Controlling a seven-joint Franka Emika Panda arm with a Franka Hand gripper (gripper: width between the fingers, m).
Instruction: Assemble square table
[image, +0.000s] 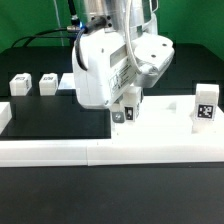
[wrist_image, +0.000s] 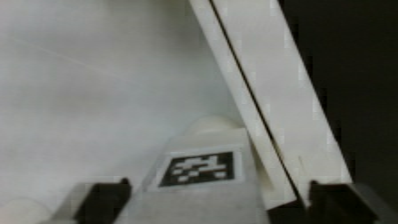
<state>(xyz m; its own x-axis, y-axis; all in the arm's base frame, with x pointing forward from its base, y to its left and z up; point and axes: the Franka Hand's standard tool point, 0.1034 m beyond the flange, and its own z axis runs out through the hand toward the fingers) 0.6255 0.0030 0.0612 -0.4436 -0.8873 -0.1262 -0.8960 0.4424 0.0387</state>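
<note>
Straddling a tagged leg, the gripper stands wide.

I can read no words, numbers or brands. Only black-and-white code tags show: on the upright leg at the exterior view's right, the far-left leg, its neighbour leg, and a white part in the wrist view.

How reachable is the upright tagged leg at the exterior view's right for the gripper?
Probably yes: the leg stands alone, with nothing between it and the open gripper.
</note>
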